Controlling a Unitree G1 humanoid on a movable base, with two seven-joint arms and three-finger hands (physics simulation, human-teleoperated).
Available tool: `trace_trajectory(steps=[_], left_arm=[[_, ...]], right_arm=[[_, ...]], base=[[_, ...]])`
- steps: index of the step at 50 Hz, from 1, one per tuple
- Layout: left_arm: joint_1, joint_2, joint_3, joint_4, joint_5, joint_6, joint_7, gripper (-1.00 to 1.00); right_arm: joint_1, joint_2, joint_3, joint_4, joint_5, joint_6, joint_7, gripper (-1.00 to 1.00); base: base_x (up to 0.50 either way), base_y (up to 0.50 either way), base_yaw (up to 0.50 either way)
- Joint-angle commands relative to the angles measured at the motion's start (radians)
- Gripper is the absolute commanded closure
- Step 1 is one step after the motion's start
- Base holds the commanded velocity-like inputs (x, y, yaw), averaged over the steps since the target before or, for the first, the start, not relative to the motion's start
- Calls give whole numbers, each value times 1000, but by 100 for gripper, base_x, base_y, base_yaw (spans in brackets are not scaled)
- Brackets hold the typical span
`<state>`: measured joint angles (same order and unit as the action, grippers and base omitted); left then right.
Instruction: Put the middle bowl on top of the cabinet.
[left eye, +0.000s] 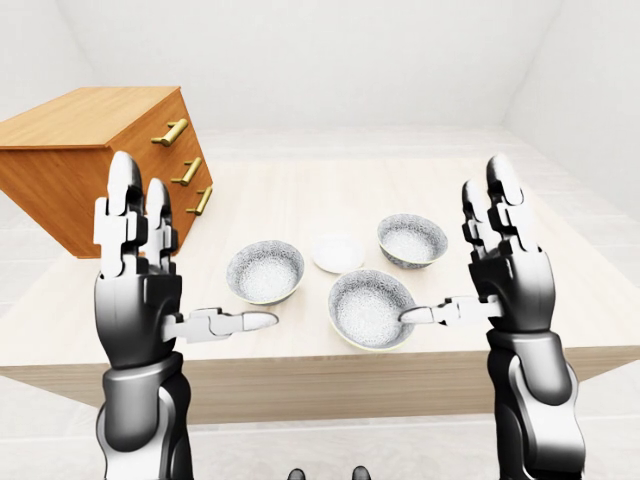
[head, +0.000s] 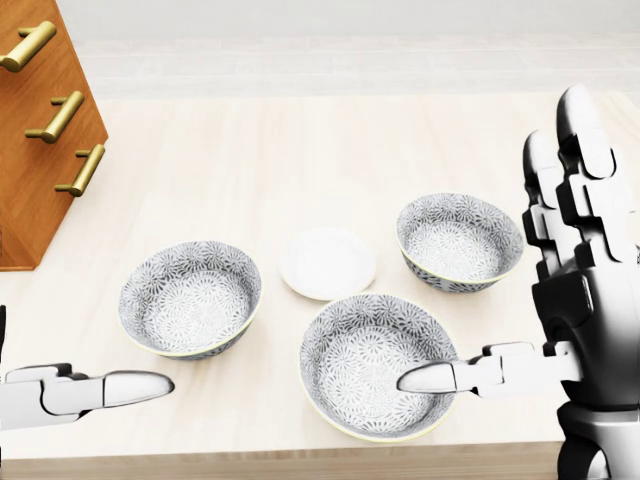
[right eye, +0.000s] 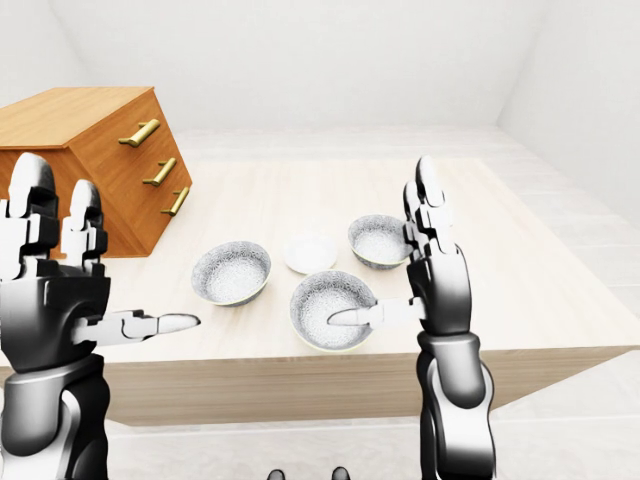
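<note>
Three grey patterned bowls stand on the pale wooden table (head: 330, 150). The middle bowl (head: 375, 365) is the largest and lies lowest in the head view, between the left bowl (head: 190, 298) and the right bowl (head: 460, 240). The wooden cabinet (left eye: 100, 165) with brass handles stands at the table's left, its top bare. My left hand (left eye: 190, 255) is raised and open, to the left of the left bowl. My right hand (left eye: 455, 245) is raised and open to the right of the middle bowl, and its thumb (head: 440, 375) points over that bowl's rim. Neither hand holds anything.
A small white plate (head: 328, 263) lies between the three bowls. The table's near edge runs just below the middle bowl in the head view. White floor and walls surround the table.
</note>
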<state>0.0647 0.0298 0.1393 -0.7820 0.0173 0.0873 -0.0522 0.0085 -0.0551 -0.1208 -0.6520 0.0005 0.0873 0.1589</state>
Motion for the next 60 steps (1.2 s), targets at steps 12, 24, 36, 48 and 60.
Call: trace_trajectory(steps=[12,24,36,48,60], left_arm=[[13,-13,-23,-81,-36,0,-50,-100],[21,-7,-48,-92,-3,0,-65,-100],[18,-16,-33,-97,-18,0,-56,-100],[34,-21,-20,-105,-35,0,-46,-100],[38,-21,-9,-106,-19,0,-40,-100]], right_arm=[[-27,-3,-53,-126,33,0,-11,-100],[-15,-6,-41,-117,25,0,-5,-100],[-13,-10,-27,-110,-21,0,-3,-100],[-1,0,-35,-113,-18,0,-3,-100],[5,4,-42,-106,3,0,0,-100]], base=[[0,0,0],[0,0,0],[0,21,0],[0,50,0],[0,50,0]])
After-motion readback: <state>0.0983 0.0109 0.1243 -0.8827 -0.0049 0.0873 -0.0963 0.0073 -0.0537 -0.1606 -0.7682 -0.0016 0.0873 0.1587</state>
